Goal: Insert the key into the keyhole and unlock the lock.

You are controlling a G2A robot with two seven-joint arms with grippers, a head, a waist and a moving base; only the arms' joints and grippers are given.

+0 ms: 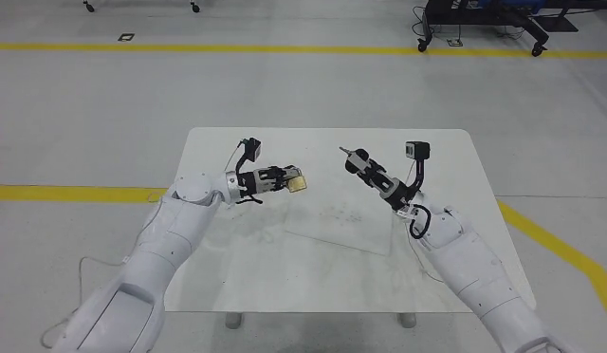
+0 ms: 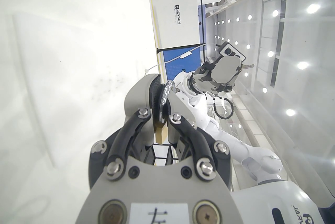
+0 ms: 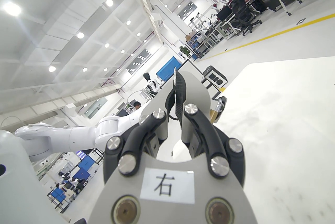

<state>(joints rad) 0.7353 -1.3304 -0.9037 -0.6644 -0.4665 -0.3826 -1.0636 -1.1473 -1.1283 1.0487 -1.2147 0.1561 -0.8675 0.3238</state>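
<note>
Inside the left end effector [image 2: 161, 100], the brass lock [image 2: 159, 134].

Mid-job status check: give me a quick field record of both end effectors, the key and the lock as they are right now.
left end effector: shut on the lock, held over the table
right end effector: shut on the key, with its tip sticking out past the pads
key vs lock: apart, with a clear gap between them
insertion: not yet done
</note>
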